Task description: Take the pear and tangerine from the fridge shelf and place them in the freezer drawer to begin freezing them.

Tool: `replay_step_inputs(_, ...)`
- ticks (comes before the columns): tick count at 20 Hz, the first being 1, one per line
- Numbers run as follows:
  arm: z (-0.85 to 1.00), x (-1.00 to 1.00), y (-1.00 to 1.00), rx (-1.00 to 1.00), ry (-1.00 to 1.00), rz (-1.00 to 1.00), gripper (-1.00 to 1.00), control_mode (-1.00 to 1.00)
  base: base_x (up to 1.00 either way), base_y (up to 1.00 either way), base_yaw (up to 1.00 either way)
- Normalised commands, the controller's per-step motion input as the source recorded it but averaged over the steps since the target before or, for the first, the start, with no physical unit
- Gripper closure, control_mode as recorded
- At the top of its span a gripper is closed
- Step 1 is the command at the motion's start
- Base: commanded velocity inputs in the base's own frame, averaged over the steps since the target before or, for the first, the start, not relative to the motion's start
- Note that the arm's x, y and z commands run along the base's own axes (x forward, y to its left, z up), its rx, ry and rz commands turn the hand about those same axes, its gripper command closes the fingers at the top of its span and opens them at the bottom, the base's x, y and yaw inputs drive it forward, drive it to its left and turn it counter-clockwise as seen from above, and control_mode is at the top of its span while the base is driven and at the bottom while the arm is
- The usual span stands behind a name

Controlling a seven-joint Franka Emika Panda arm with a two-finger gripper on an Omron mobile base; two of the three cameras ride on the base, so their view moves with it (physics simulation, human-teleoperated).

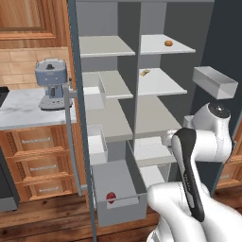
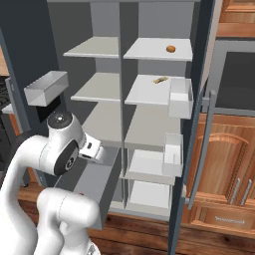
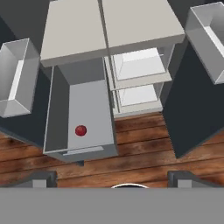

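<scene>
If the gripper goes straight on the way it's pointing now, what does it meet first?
The gripper looks down at the open freezer drawer, so probably the drawer's right side wall, though depth is unclear. The pear lies off to one side.

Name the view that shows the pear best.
The hand view: it looks straight down on the pear, lying whole on the freezer drawer's floor. The left base view catches the pear behind the drawer's front wall. The right base view hides it.

From my hand camera the pear [image 3: 80,130] lies in the freezer drawer [image 3: 59,109], toward its front at 7 o'clock. The tangerine [image 1: 168,43] sits on the top right fridge shelf [image 1: 179,49], at 1 o'clock from my base.
</scene>
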Motion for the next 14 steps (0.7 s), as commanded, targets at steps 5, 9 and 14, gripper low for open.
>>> replay_step_inputs(5, -0.07, 0.0, -0.22, 0.03, 0.01, 0.0, -1.0, 1.0, 0.0, -0.16, 0.0)
replay_step_inputs(9, 0.0, 0.0, 0.0, 0.0, 0.0, 0.0, -1.0, 1.0, 0.03, -0.67, 0.0)
replay_step_inputs(14, 0.0, 0.0, 0.0, 0.0, 0.0, 0.0, -1.0, 1.0, 0.53, -0.16, 0.04)
